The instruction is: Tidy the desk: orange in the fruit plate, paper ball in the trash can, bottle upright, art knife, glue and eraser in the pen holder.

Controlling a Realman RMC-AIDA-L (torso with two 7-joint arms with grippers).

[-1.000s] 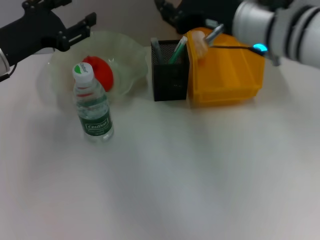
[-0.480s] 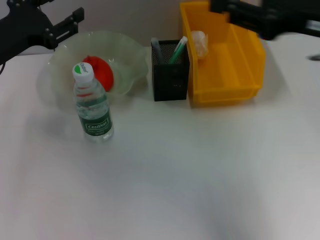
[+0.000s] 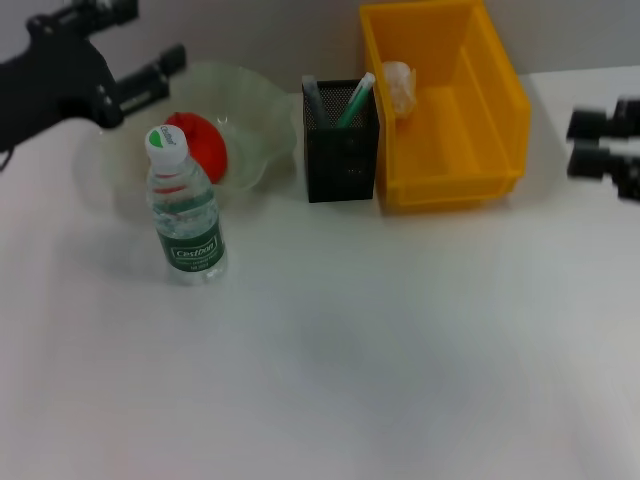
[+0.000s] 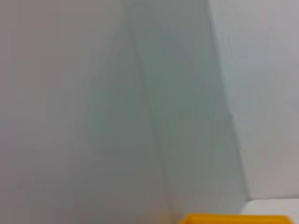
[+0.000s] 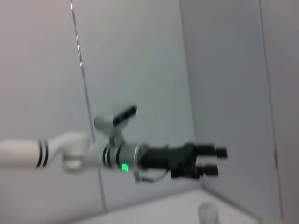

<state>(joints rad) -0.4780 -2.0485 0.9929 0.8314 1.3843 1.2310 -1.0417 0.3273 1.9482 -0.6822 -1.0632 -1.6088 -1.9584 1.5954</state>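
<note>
Altogether one orange (image 3: 199, 143), one upright bottle (image 3: 184, 208), two spread, empty hands (image 3: 150, 77) (image 3: 592, 142).

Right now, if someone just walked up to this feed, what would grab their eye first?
Probably the bright yellow trash can at the back right, with the paper ball inside, and the black pen holder against its left side. Next, the orange in the fruit plate at back left, with the bottle upright in front of it.
</note>
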